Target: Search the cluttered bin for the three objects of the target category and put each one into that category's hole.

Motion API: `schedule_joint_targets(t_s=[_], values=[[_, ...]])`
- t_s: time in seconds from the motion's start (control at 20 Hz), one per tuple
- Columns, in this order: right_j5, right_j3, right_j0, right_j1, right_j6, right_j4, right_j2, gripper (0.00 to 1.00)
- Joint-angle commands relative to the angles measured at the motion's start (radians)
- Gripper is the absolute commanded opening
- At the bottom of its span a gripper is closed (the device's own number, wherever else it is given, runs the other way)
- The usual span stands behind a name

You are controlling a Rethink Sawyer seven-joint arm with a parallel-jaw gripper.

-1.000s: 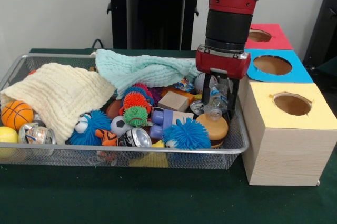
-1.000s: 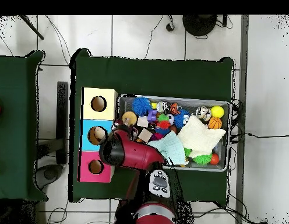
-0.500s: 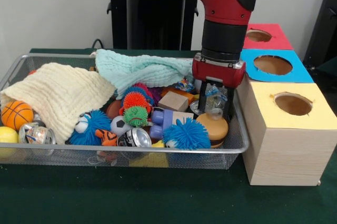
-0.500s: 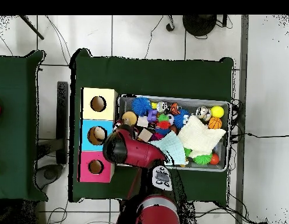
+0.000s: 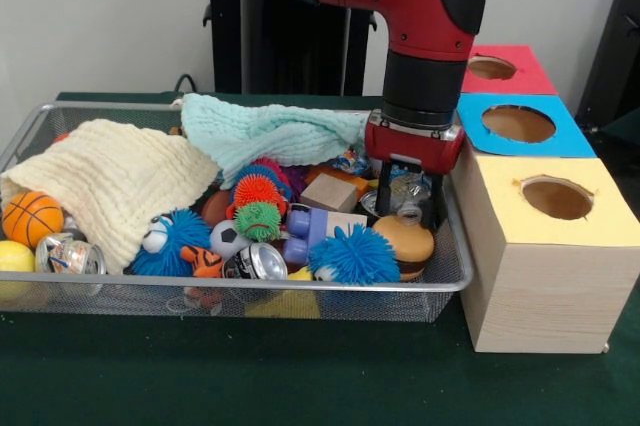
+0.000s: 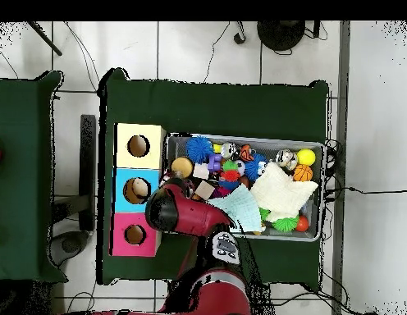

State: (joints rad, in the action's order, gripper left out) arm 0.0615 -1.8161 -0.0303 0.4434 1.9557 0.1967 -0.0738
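The wire-mesh bin (image 5: 250,286) lies on the green table, full of toys and cloths; it also shows in the overhead view (image 6: 248,138). My gripper (image 5: 409,212) reaches down into the bin's right end. It is open, with a finger (image 5: 384,191) on each side of a clear plastic bottle (image 5: 408,189) that has a bit of blue label. The bottle lies on the clutter, its neck toward the front. I see no other clear bottles; the cloths hide much of the bin. In the overhead view the red arm (image 6: 180,212) covers the gripper.
Wooden boxes with round holes stand right of the bin: yellow-topped (image 5: 555,246), blue-topped (image 5: 520,124), red-topped (image 5: 495,68). A tan round toy (image 5: 405,244) and a blue spiky ball (image 5: 355,254) lie by the gripper. Silver cans (image 5: 258,262) (image 5: 70,254), a cream cloth (image 5: 110,181) and a mint cloth (image 5: 270,131) fill the bin.
The gripper has come down a little and slightly left over the bottle. The bottle has stayed where it was in the bin.
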Motion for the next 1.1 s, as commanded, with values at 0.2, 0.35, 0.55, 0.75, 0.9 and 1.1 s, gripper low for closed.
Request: schedule_joint_targets(t_s=[0.2,0.35,0.55,0.75,0.9,1.1], values=[[0.084,0.057,-0.014,-0.023,0.122,-0.056,0.074,0.00],[0.058,0.058,-0.009,-0.013,0.123,-0.050,0.068,0.00],[0.016,0.062,-0.035,0.007,0.111,-0.059,0.086,0.00],[-0.019,0.057,-0.052,0.035,0.098,-0.069,0.094,0.00],[-0.038,0.049,-0.066,0.052,0.095,-0.075,0.107,0.00],[-0.093,0.058,-0.048,0.079,0.091,-0.053,0.082,0.00]])
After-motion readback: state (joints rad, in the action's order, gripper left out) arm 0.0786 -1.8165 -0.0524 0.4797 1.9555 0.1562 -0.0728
